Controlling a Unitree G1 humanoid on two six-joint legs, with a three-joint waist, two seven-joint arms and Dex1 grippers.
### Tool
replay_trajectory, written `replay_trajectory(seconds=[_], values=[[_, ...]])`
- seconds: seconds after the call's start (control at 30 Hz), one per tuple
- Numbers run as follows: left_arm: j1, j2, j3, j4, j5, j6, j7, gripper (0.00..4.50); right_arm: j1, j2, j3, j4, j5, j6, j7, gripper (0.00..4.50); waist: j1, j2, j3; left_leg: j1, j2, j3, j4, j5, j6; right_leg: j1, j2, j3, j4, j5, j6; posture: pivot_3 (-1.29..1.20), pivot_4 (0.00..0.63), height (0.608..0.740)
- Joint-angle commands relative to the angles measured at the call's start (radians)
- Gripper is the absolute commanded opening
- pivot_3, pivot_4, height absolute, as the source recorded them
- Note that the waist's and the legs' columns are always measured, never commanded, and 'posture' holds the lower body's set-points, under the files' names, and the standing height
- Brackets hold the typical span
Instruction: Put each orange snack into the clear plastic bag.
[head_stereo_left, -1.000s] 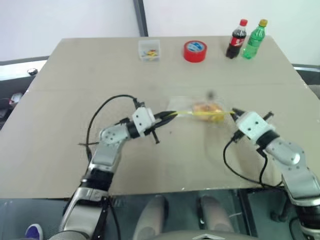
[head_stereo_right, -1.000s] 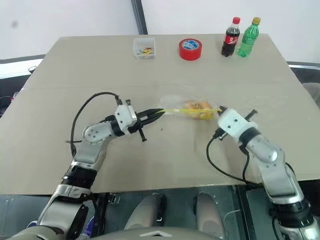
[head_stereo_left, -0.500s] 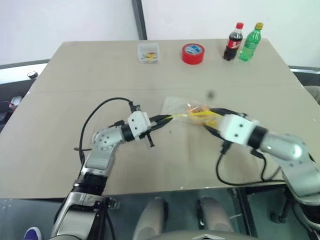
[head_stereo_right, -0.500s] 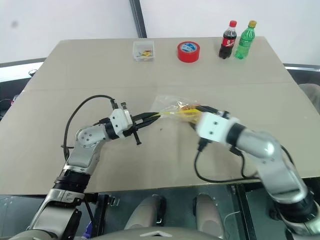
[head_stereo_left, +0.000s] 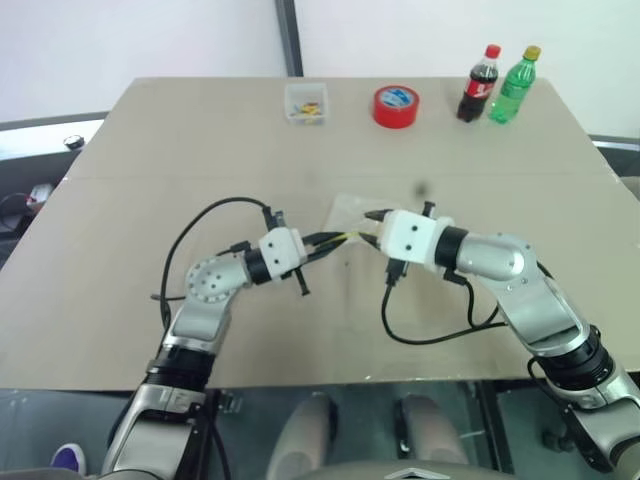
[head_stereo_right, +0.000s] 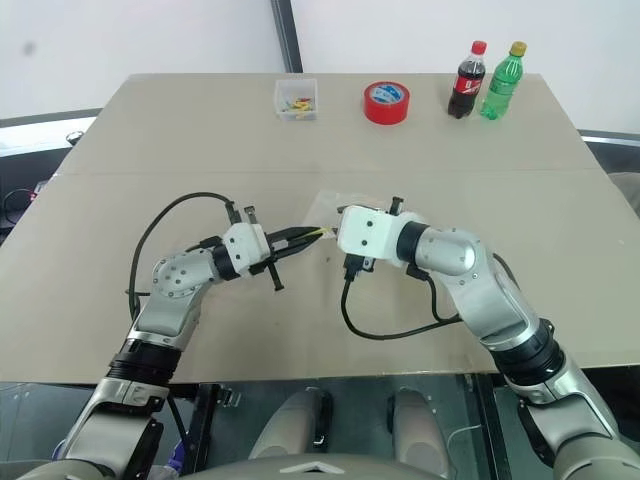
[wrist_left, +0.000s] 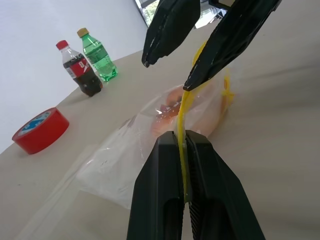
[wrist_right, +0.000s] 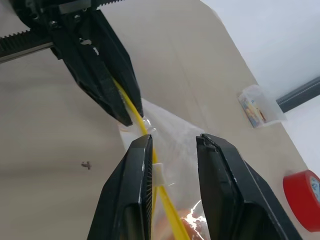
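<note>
The clear plastic bag (wrist_left: 120, 160) lies mid-table, with an orange snack (wrist_left: 167, 107) showing inside it. My left gripper (head_stereo_left: 335, 238) is shut on the bag's yellow strip (wrist_left: 181, 112) and holds that edge a little off the table. My right gripper (head_stereo_left: 372, 215) faces it from the other side, tips nearly meeting the left gripper's. Its jaws stand apart around the strip and a small white slider (wrist_right: 159, 175), with one finger (wrist_left: 220, 45) touching the strip. In the eye views the right gripper hides most of the bag.
Along the far edge stand a small clear box (head_stereo_left: 306, 102), a red tape roll (head_stereo_left: 395, 105), a cola bottle (head_stereo_left: 479, 84) and a green bottle (head_stereo_left: 511, 83). Black cables loop from both wrists onto the table (head_stereo_left: 120, 250).
My right gripper has swung left from the bag's right end, over the bag, to the strip beside the left gripper. The left gripper has kept its hold and place.
</note>
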Motion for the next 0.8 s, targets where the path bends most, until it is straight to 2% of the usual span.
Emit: replay_trajectory(seconds=[0.03,0.77,0.8], values=[[-0.005,0.010,0.017,-0.048,-0.010,-0.014,0.014,0.00,-0.011,-0.017,0.001,-0.019,-0.011,-0.023,0.024,1.38,0.000,0.000,0.000,0.000,0.000,0.000,0.000,0.000,0.000,0.000,0.000,0.000,0.000,0.000,0.000,0.00,0.150,0.740],[-0.013,0.014,0.009,-0.001,0.002,-0.062,0.008,0.00,-0.027,-0.016,-0.015,0.001,-0.031,-0.019,0.052,1.38,0.000,0.000,0.000,0.000,0.000,0.000,0.000,0.000,0.000,0.000,0.000,0.000,0.000,0.000,0.000,0.00,0.150,0.740],[-0.014,0.013,0.008,0.001,0.002,-0.063,0.009,0.00,-0.027,-0.016,-0.016,0.000,-0.030,-0.016,0.053,1.10,0.000,0.000,0.000,0.000,0.000,0.000,0.000,0.000,0.000,0.000,0.000,0.000,0.000,0.000,0.000,0.00,0.150,0.740]])
